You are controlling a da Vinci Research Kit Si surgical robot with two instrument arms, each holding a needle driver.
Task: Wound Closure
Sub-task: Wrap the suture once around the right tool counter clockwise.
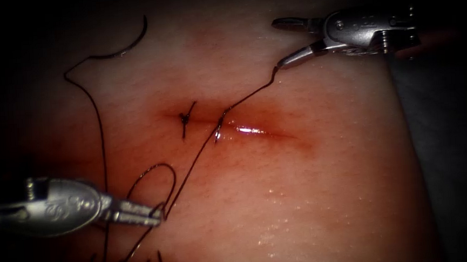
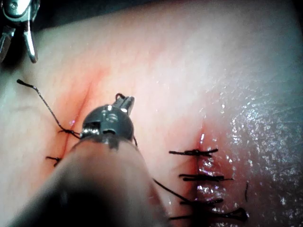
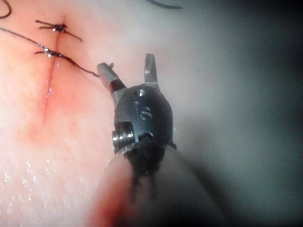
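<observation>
Thread [image 1: 192, 166] pinched in left tool [image 1: 160, 215] jaws, running up-right across cut [image 1: 255, 128] toward right tool [image 1: 285, 44]. Right jaws spread, holding nothing, thread end at lower jaw tip. Needle [image 1: 131, 42] free on tissue [image 1: 329, 195], beyond left jaws, far from both.

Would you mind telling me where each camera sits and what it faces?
Endoscope: above and in front of the cut; left tool holds thread, right tool open, needle lying free on the tissue.
Left wrist: along its shaft at its tool.
Right wrist: along its shaft at its open tool.
Shared: cut, thread.
</observation>
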